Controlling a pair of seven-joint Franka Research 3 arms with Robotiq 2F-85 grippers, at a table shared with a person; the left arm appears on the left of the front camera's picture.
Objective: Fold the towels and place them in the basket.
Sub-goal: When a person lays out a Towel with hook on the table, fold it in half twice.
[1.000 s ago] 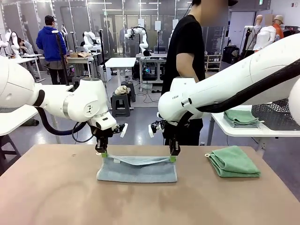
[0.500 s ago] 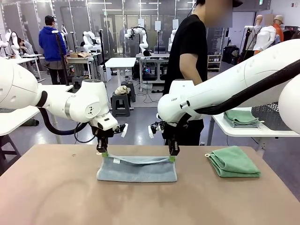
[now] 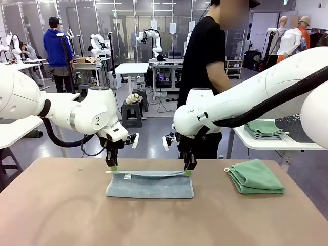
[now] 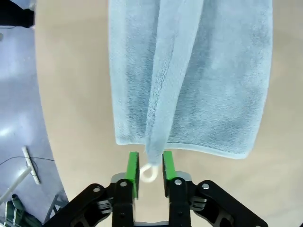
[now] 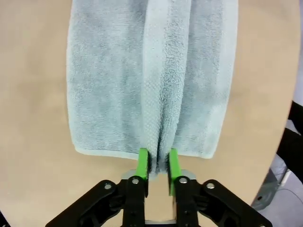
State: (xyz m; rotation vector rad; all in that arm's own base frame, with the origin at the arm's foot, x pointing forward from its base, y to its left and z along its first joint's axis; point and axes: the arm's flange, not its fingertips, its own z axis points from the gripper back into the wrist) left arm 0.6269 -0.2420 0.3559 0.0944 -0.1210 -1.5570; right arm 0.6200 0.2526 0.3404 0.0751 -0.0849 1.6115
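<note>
A grey-blue towel [image 3: 149, 186] lies folded in half on the table, its upper edge stretched straight between my two grippers at the far side. My left gripper [image 3: 111, 168] stands at the towel's left corner. In the left wrist view its green pads [image 4: 133, 168] are parted, with the white corner loop [image 4: 149, 172] loose between them. My right gripper [image 3: 188, 171] is at the right corner, and its pads [image 5: 142, 163] also stand apart around the towel's edge [image 5: 158, 156]. A mint green towel [image 3: 255, 177] lies folded at the table's right. A dark mesh basket [image 3: 303, 128] sits on the side table.
A person in a black shirt [image 3: 205, 61] stands at the table's far edge, just behind my right gripper. A white side table [image 3: 277, 143] at the right carries a stack of folded green towels [image 3: 264, 128]. The near half of the table [image 3: 154, 225] is bare.
Both grippers' jaws have parted from the towel's corners. The upper edge, sagging in the middle before, now runs straight and slightly lower. The arms have barely moved.
</note>
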